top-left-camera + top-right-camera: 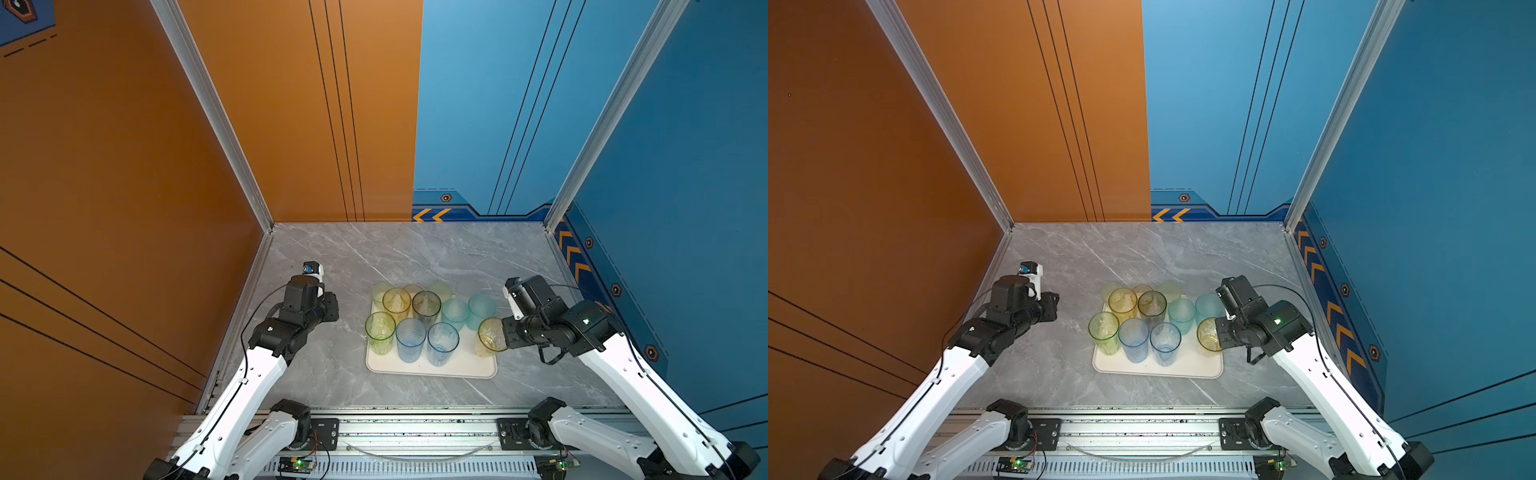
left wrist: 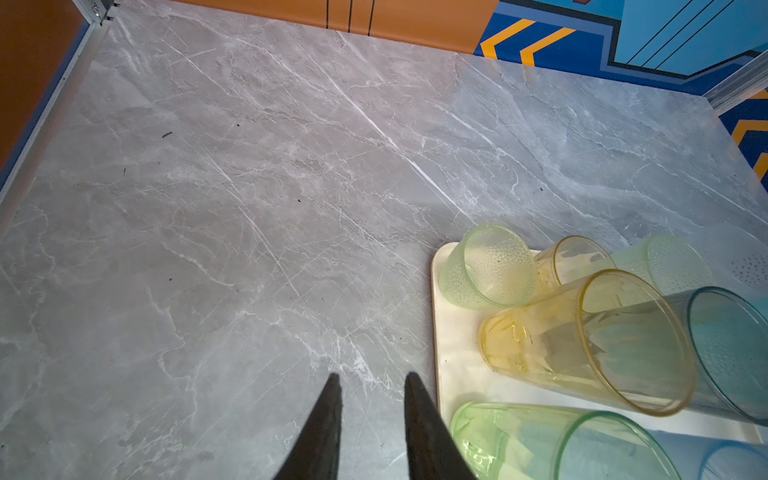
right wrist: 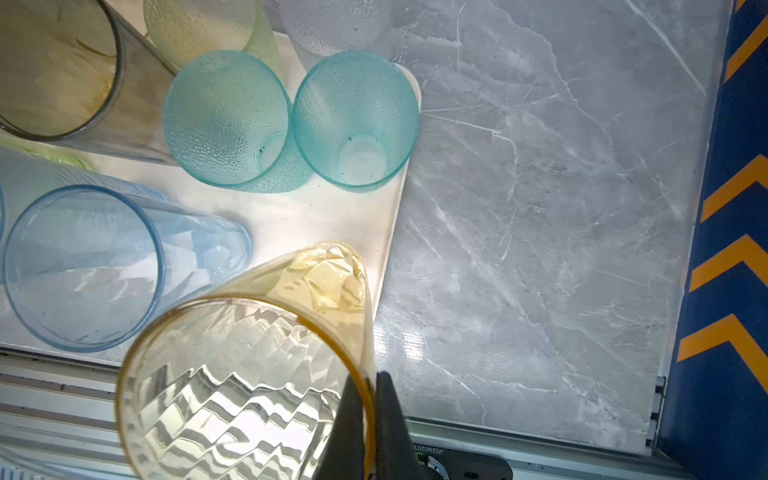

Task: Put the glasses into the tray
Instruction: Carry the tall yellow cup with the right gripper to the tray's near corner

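1. Spanning the booth, a grey veined marble tabletop [image 1: 415, 249] meets an orange wall panel [image 1: 124, 166] and a blue wall panel [image 1: 498, 104] (chevrons low down).
2. Translucent tinted plastic tumblers [image 1: 411, 340] crowd a flat cream-white rectangular tray [image 1: 432, 370].
3. Right gripper [image 3: 369, 374] pinches an amber faceted tumbler [image 3: 232, 374] by its rim, over the tray's right edge.
4. Left gripper [image 2: 372, 376] hangs parted, empty, above bare marble.

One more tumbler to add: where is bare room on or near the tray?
On the tray, only the strip between the blue glasses and its near rim is bare; the far half is packed. The right gripper holds the amber glass at the near right corner. The table is bare behind and left.
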### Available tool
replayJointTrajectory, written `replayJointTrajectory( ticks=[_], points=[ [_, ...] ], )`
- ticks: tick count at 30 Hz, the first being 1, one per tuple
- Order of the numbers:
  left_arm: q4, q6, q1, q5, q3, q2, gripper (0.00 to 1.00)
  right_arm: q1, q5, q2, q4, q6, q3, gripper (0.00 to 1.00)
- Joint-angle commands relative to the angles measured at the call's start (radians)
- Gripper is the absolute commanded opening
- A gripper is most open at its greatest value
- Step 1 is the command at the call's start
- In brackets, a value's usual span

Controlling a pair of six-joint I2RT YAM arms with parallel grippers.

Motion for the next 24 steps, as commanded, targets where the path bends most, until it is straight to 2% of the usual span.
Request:
replayJointTrajectory(
  ticks=[1,24],
  points=[
    [-0.021,0.006,0.007,-0.012,0.031,0.005,0.28,0.007,-0.01,-0.014,0.041,0.025,0.011,0.0],
    [-0.015,0.003,0.007,0.002,0.037,-0.003,0.28,0.008,0.003,-0.021,-0.038,0.023,0.028,0.0]
  ],
)
